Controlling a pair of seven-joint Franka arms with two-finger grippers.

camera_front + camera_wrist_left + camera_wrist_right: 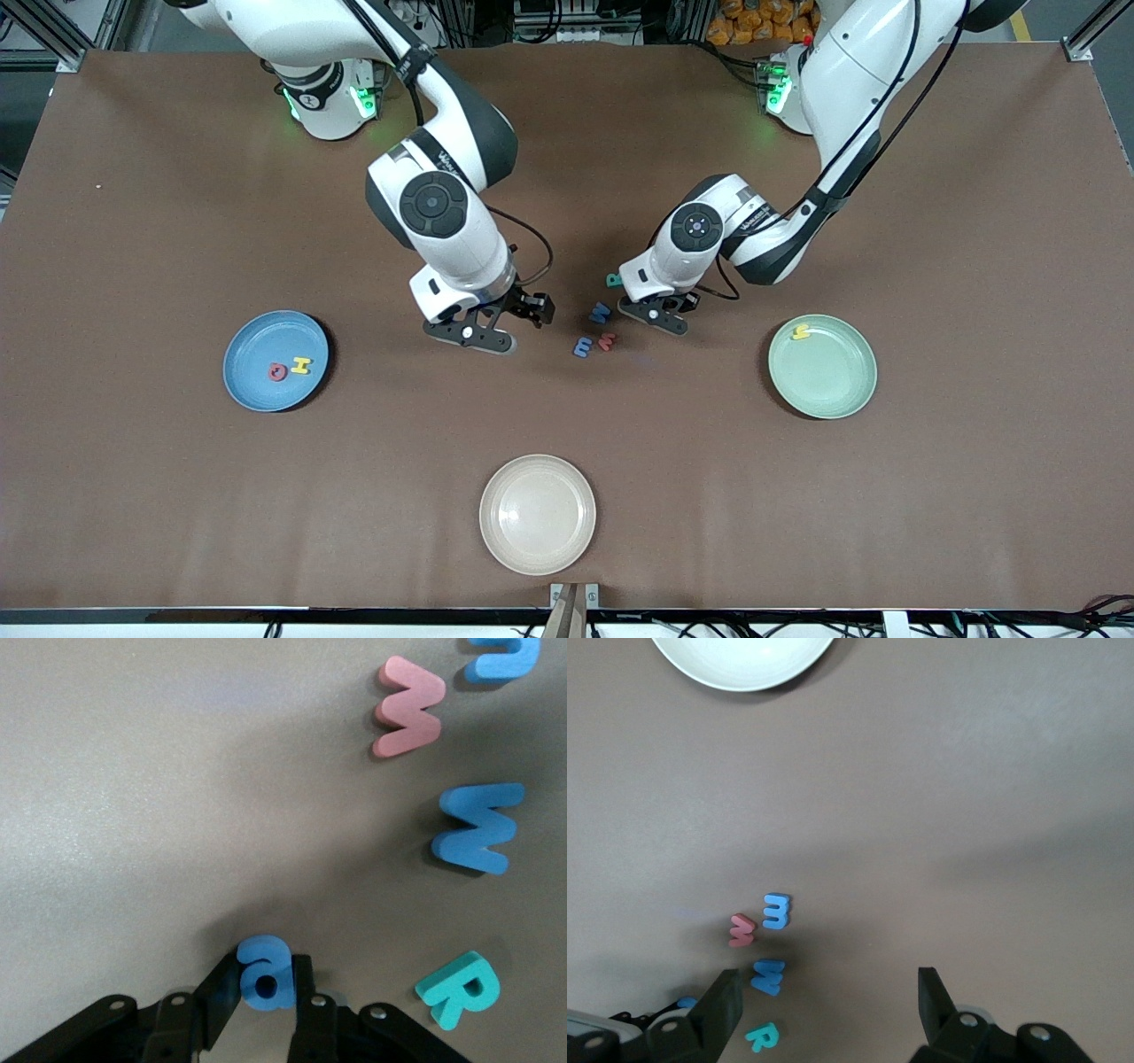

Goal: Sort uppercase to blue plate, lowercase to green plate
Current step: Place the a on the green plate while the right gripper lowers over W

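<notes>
My left gripper (266, 981) is closing on the blue lowercase a (266, 971), low at the table beside the loose letters; in the front view that gripper (660, 317) hides the a. Lying close by are the blue W (600, 312), teal R (612, 280), blue m (583, 347) and small red letter (607, 340). My right gripper (483, 337) hangs open and empty over bare table, between the loose letters and the blue plate (252, 390). That plate holds the red Q (277, 371) and yellow H (301, 364). The green plate (833, 390) holds a yellow h (801, 332).
A cream-white plate (537, 514) stands near the table's front edge, nearer to the front camera than the letters. The blue plate sits toward the right arm's end of the brown table, the green plate toward the left arm's end.
</notes>
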